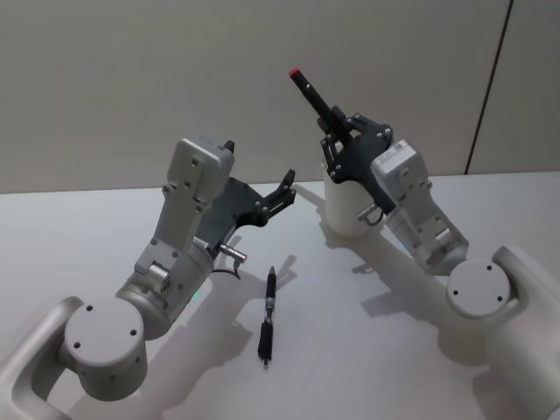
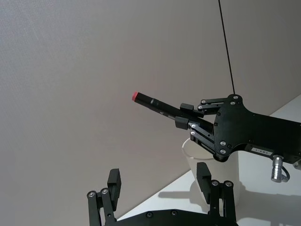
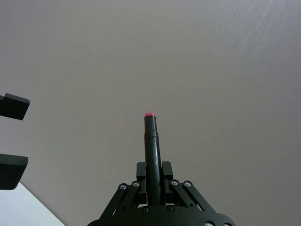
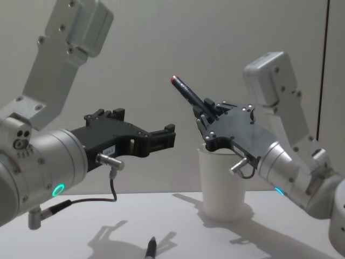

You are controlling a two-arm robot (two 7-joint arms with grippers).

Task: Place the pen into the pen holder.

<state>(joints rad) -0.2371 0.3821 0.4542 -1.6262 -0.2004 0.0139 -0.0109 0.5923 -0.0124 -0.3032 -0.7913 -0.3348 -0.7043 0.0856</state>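
Our left arm sits closest, and its left gripper (image 4: 168, 137) hangs in the air to the left of the cup, fingers spread wide with nothing between them.

Our right gripper (image 1: 337, 131) is clamped on one black pen (image 1: 313, 94), tilted with its red end up over the rim of the single white pen holder (image 1: 346, 210); we cannot see the pen's lower end. The holder stands near the table's (image 1: 105, 227) far edge. A second pen (image 1: 268, 317) lies flat between our arms, with bare surface all round it. We count two pens and one holder.
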